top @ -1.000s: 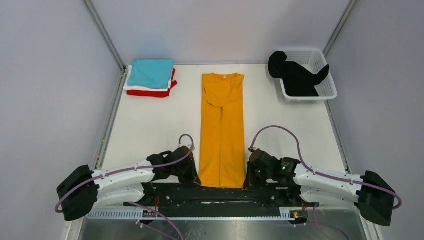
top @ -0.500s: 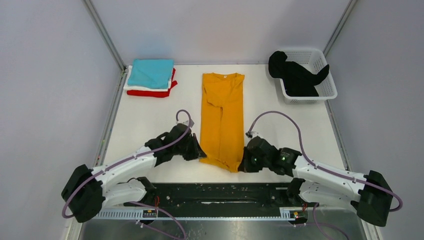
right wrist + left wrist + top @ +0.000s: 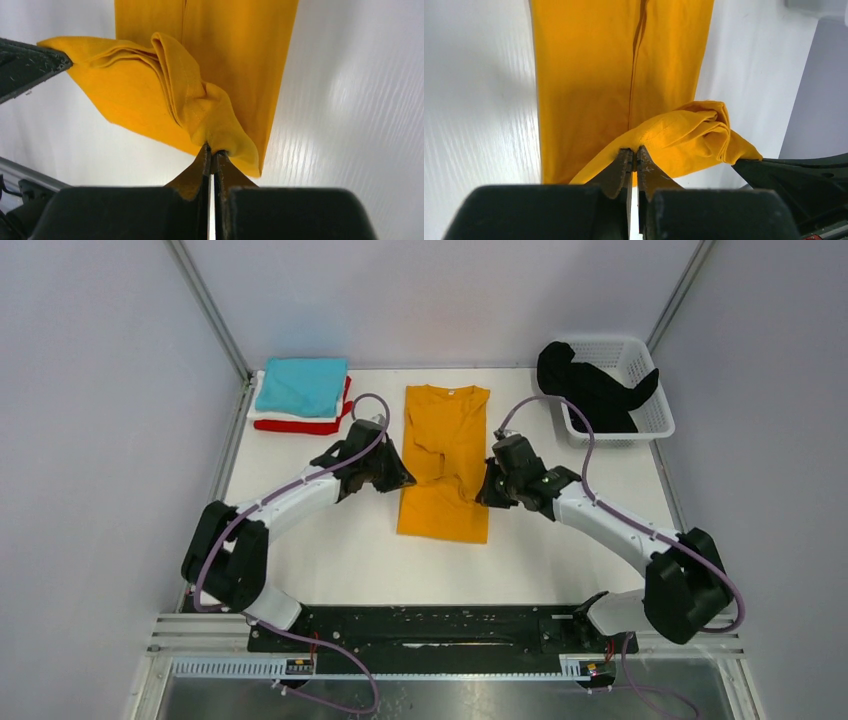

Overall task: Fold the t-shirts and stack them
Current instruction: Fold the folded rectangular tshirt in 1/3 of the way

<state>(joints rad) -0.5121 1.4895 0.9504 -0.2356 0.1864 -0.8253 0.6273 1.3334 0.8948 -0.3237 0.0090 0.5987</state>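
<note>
The white table [image 3: 300, 530] bears the mustard-orange t-shirt [image 3: 445, 510], lying flat beyond the fingers [image 3: 621, 167], its near hem held up between them. The left gripper [image 3: 634, 152] and right gripper [image 3: 211, 150] each clamp a hem corner.

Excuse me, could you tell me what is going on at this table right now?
The two arms are folding the mustard-orange t-shirt in the middle of the table. The left pincer and the right pincer are each shut on one side of its hem, held raised over the shirt's middle, so the lower part is doubled over. The teal shirt tops a folded stack at the far left, and the black shirt hangs out of the basket.
</note>
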